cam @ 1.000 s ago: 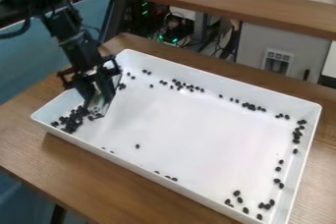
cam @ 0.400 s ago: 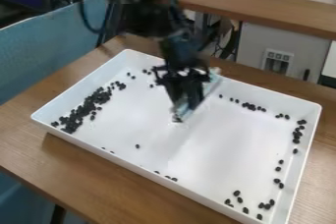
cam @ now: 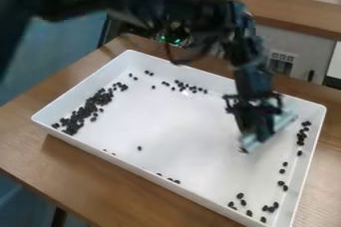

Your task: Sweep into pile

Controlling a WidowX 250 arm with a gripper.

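The black arm [cam: 250, 66] slanted down over the white tray [cam: 173, 131], its jaws [cam: 253, 139] clamped on a pale flat tool [cam: 283, 121]. Beneath lay a wooden desk [cam: 113, 169], a shelf [cam: 293, 14] behind.

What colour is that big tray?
The shallow rectangular tray is white, seen best in the camera view.

1. A brown wooden table [cam: 50, 161] is seen across the view.
2. A wooden shelf [cam: 303, 16] is set behind it, at the top.
3. A blue panel [cam: 63, 47] is seen at the left.
4. Green lights [cam: 176, 41] are seen under the shelf.
5. A grey cabinet [cam: 303, 44] is placed at the upper right; a slotted plate [cam: 281, 63] is fitted on its front.
6. A dark leg [cam: 59, 217] is seen at the lower left.
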